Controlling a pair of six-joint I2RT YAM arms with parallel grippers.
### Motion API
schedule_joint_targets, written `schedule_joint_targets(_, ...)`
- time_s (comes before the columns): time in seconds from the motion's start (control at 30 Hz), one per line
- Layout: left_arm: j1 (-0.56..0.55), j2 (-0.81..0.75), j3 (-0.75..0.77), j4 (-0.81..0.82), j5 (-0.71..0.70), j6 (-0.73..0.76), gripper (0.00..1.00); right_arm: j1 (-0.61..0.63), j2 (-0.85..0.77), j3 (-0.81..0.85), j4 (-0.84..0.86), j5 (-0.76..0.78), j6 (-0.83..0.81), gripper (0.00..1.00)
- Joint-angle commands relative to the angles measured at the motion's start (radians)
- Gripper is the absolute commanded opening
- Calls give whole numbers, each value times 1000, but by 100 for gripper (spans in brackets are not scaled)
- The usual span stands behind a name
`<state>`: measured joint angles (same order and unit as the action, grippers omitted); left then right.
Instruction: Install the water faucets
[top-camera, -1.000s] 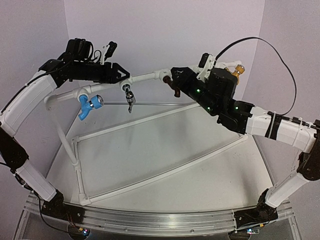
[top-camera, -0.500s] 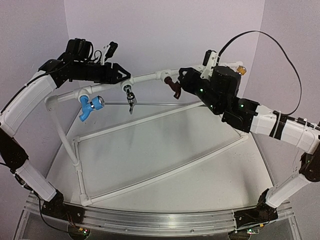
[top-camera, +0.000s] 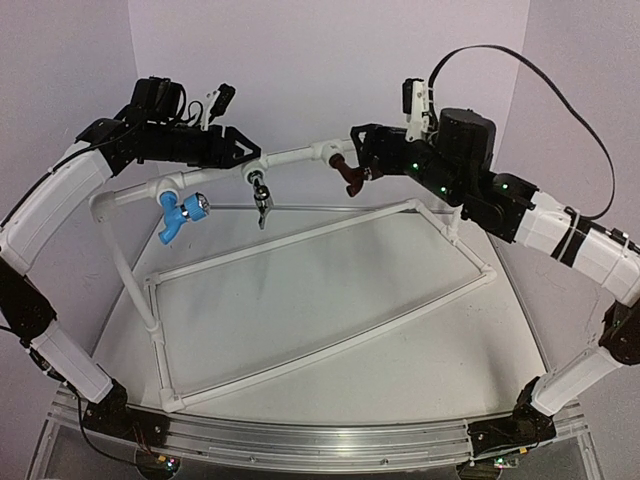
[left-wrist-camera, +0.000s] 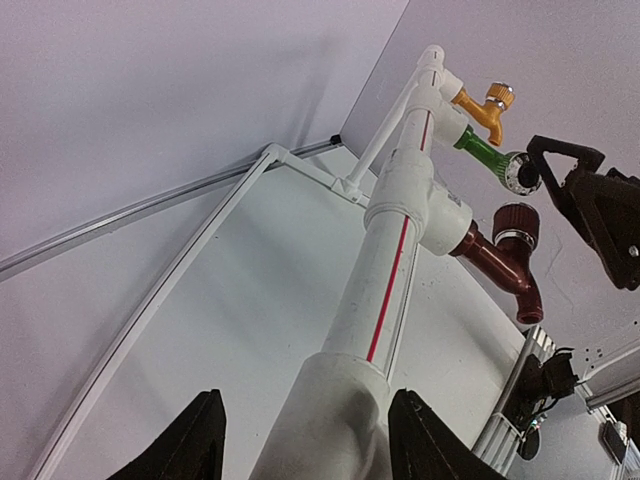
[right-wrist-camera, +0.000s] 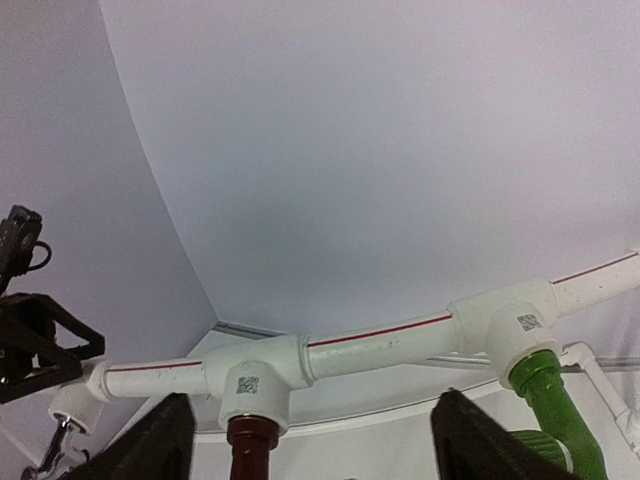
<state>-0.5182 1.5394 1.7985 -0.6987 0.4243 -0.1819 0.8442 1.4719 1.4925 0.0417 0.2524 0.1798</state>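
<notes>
Top view: left arm reaches up along the left side, forearm bent toward centre, wrist level; left gripper (top-camera: 243, 150) sits on the top rail of the white pipe frame (top-camera: 300, 153), upper left of centre. Right arm comes in from the right edge, elbow high; right gripper (top-camera: 358, 152) is at the rail just above the dark brown faucet (top-camera: 350, 180), which hangs from its tee, spout down. Blue faucet (top-camera: 178, 212) and chrome faucet (top-camera: 260, 195) hang from the same rail further left. The frame stands on the white table (top-camera: 330, 300). Left wrist view: both fingers (left-wrist-camera: 200, 445) straddle the pipe at the bottom edge; the right one looks to touch it and a thin gap shows at the left one, so cannot tell whether they clamp. Up the rail: dark brown faucet (left-wrist-camera: 505, 265), green faucet (left-wrist-camera: 490, 160), orange faucet (left-wrist-camera: 485, 108), all seated in tees; one black finger (left-wrist-camera: 560, 165) of the right gripper is near the brown one, apart from it. Right wrist view: fingers (right-wrist-camera: 160, 440) spread wide, released; the dark brown faucet (right-wrist-camera: 250, 435) sits between them, untouched, in its tee (right-wrist-camera: 255, 375). Green faucet (right-wrist-camera: 545, 390) lower right.
</notes>
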Motion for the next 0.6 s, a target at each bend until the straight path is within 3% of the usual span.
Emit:
schedule_joint_targets(0.0, -5, 52, -51, -227, -2, -8, 58, -3, -88, 50, -152, -187, -238, 98)
schedule_joint_targets(0.27, -6, 64, -42, -223, 9, -7, 58, 1, -194, -25, -302, -281, -922, 98)
schedule_joint_targets(0.43, -6, 64, -39, -225, 7, -11, 58, 59, -145, -41, -352, -81, -1257, 98)
schedule_joint_targets(0.57, -6, 67, -30, -234, 3, -10, 58, 104, -96, -60, -224, 53, -1384, 98)
